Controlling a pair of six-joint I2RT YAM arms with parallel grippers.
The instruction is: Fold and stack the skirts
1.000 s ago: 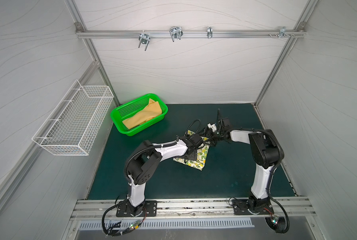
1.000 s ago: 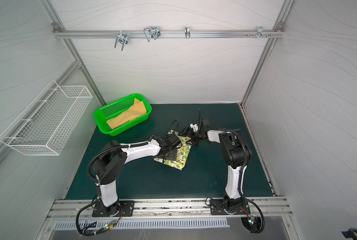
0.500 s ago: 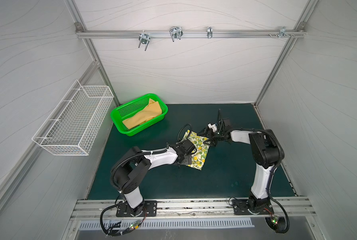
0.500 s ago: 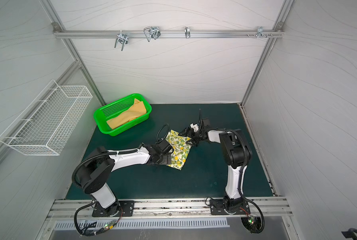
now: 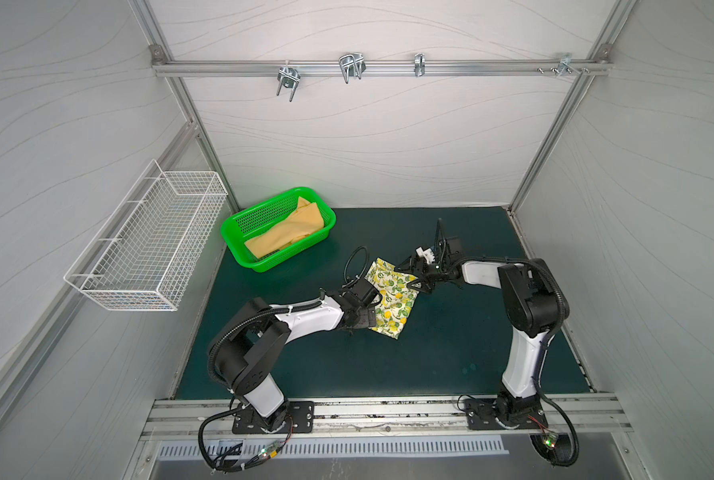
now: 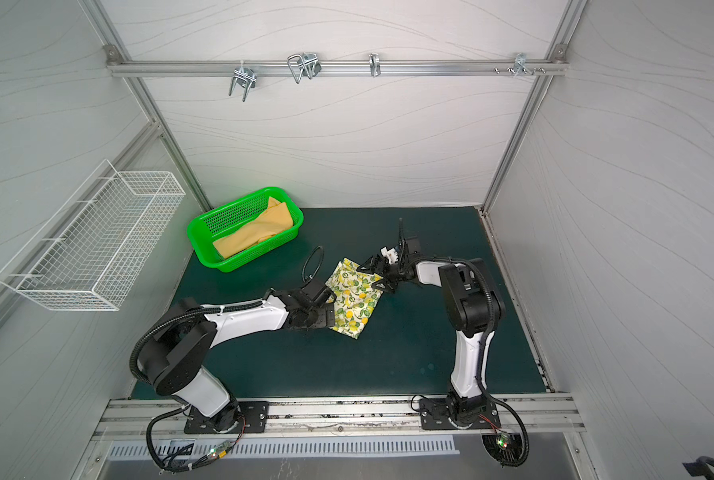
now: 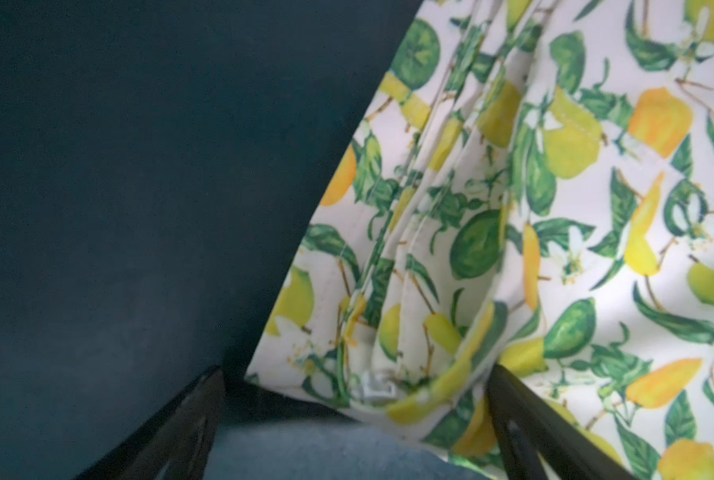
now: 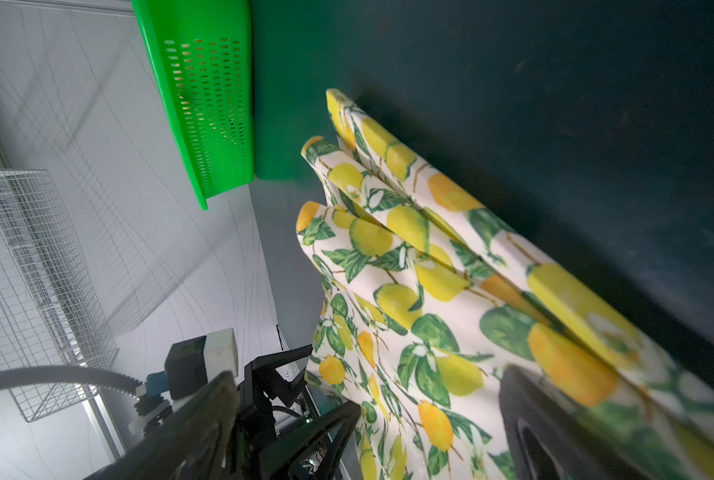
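Note:
The lemon-print skirt lies folded on the green mat in both top views. At the skirt's near left edge sits my left gripper, open. In the left wrist view one corner of the cloth lies between the wide-apart fingers. My right gripper is open at the far right edge, and in the right wrist view the print spreads between its fingers. The mustard skirt lies in the green basket.
A white wire basket hangs on the left wall. The green basket stands at the back left of the mat. A rail with metal hooks crosses the back wall. Bare mat shows in front of the skirt.
My left arm has drawn back from over the lemon skirt to its near left edge, so more of the cloth shows. The right gripper has hardly moved.

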